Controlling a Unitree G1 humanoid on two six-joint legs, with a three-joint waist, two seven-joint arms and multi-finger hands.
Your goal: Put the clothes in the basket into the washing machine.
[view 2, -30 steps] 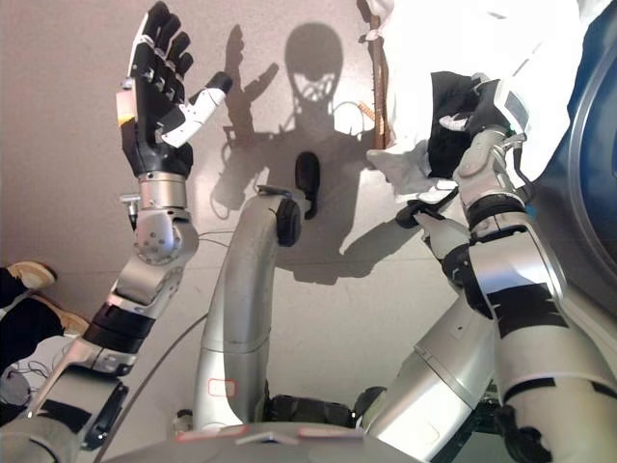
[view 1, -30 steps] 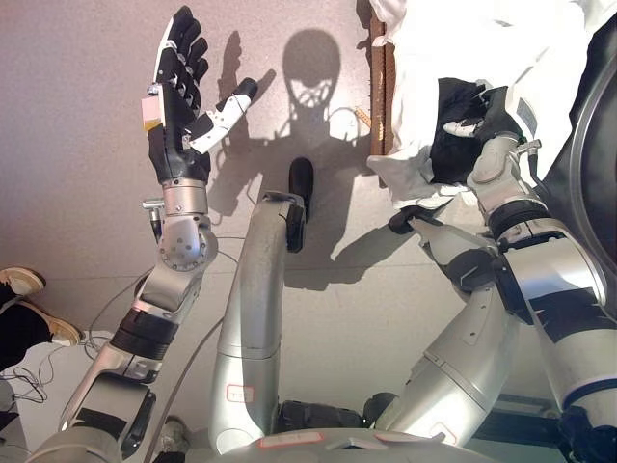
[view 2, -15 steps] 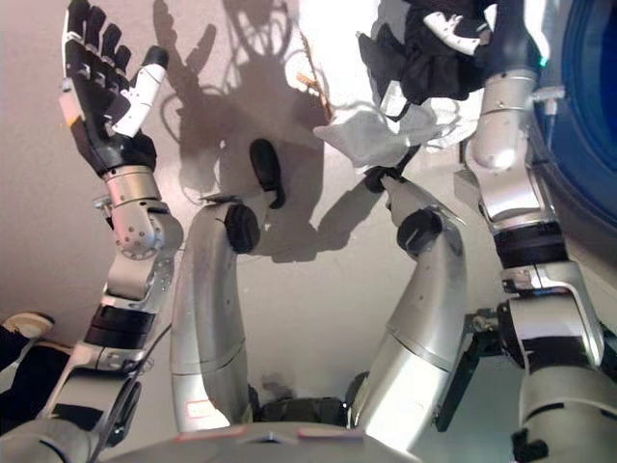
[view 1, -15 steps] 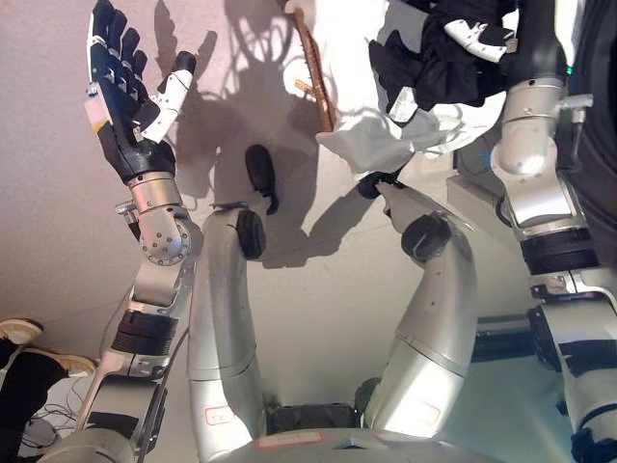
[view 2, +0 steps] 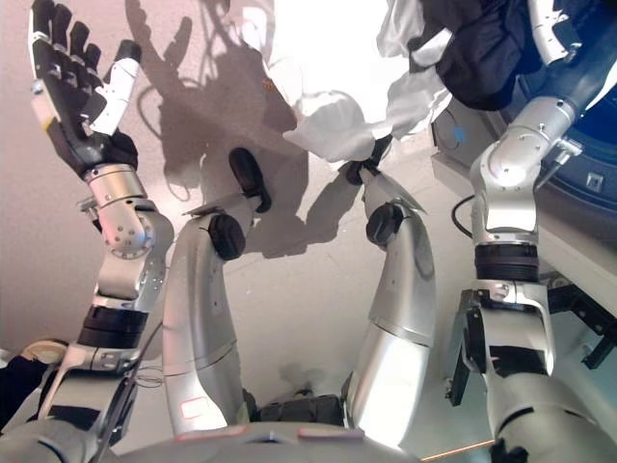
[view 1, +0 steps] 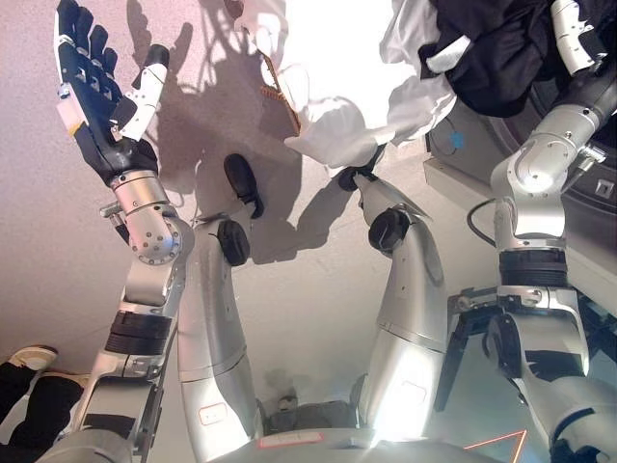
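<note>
My right hand [view 1: 571, 43] is raised at the top right, shut on a black garment [view 1: 501, 53] that hangs bunched from it. White clothes [view 1: 337, 92] spill over the brown wicker basket rim [view 1: 281, 99] at top centre, left of the black garment. The washing machine [view 2: 590, 145] stands at the right edge, and the black garment hangs in front of its upper part. My left hand [view 1: 96, 92] is held up at the top left with straight fingers, open, holding nothing, well away from the basket.
The pale front panel of the machine [view 1: 461, 145] runs down the right side. A person's shoe [view 1: 29, 359] and dark trouser leg show at the lower left on the beige floor [view 1: 308, 280].
My right hand has lifted the black garment out of the white clothes and carried it right, towards the machine. The view has swung right. My left hand has stayed raised and open.
</note>
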